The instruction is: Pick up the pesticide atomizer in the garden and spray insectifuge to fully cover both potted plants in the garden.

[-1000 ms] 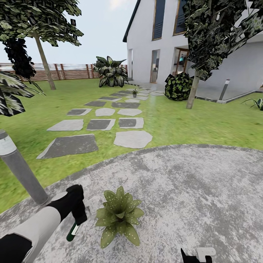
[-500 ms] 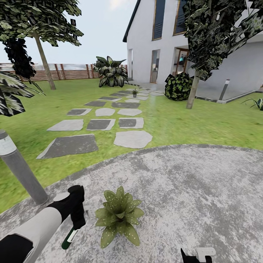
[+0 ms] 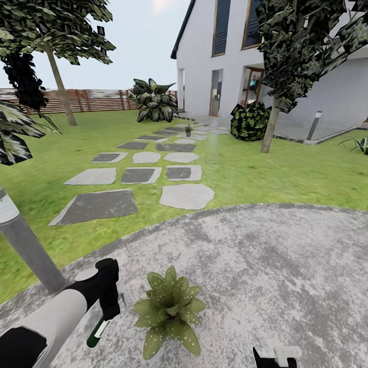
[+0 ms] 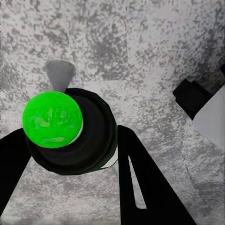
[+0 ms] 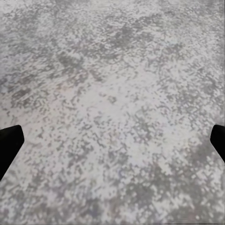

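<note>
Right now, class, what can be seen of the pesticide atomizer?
The pesticide atomizer is a slim dark green bottle with a pale band, hanging tilted from the left tool above the grey patio, just beside the nearer potted plant. From the left wrist it shows end-on: a bright green round end in a dark body.

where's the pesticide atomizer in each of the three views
Head view: the pesticide atomizer hangs from the left gripper at lower left, beside the potted plant.
Left wrist view: seen end-on, dark round body with a green end, between the black fingers.
Right wrist view: not in it.
Shared landmark: the mottled grey patio.
</note>
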Tool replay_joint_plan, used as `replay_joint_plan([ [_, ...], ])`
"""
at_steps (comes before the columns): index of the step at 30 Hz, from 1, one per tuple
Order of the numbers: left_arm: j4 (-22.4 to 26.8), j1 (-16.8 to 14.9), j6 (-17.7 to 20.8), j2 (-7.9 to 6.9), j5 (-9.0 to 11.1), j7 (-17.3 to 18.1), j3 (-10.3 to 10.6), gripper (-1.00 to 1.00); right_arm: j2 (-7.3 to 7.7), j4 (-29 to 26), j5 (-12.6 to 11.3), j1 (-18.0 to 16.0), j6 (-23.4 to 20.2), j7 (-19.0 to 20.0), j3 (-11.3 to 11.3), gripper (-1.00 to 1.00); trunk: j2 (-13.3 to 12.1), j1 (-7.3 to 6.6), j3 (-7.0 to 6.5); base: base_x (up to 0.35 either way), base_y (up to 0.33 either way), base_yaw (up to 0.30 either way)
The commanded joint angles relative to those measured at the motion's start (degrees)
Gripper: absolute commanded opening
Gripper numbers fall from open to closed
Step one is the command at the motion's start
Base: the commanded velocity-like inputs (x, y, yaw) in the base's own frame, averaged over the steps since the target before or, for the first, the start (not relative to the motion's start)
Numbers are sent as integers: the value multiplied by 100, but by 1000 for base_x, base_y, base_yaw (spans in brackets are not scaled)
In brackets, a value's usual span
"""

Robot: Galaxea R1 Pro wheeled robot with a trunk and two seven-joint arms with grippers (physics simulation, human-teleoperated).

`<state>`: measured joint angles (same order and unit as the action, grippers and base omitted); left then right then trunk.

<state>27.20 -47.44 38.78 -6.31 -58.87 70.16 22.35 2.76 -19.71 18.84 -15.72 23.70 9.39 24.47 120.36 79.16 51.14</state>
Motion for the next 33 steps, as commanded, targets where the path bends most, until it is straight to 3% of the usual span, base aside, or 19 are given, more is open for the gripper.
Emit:
replay_joint_plan([
  [1,13,6,51,-3,-10,32,28,-100,-3,2,20,-4,21,45,49,100,2,-1,5,-55,199,-215],
  [11,5,17,51,-5,-155,8,-7,-100,-3,2,21,-4,21,45,49,100,2,-1,5,-108,251,-203],
  [18,-75,38,51,93,-168,-18,-20,-100,-3,2,22,-5,21,45,49,100,2,-1,5,-10,18,-4],
  [29,63,27,52,117,-107,13,-53,-100,-3,2,23,-4,20,45,47,100,2,-1,5,0,0,0],
  [33,277,25,62,245,-96,22,-66,-100,-3,2,23,-4,21,45,42,100,2,-1,5,0,0,0],
])
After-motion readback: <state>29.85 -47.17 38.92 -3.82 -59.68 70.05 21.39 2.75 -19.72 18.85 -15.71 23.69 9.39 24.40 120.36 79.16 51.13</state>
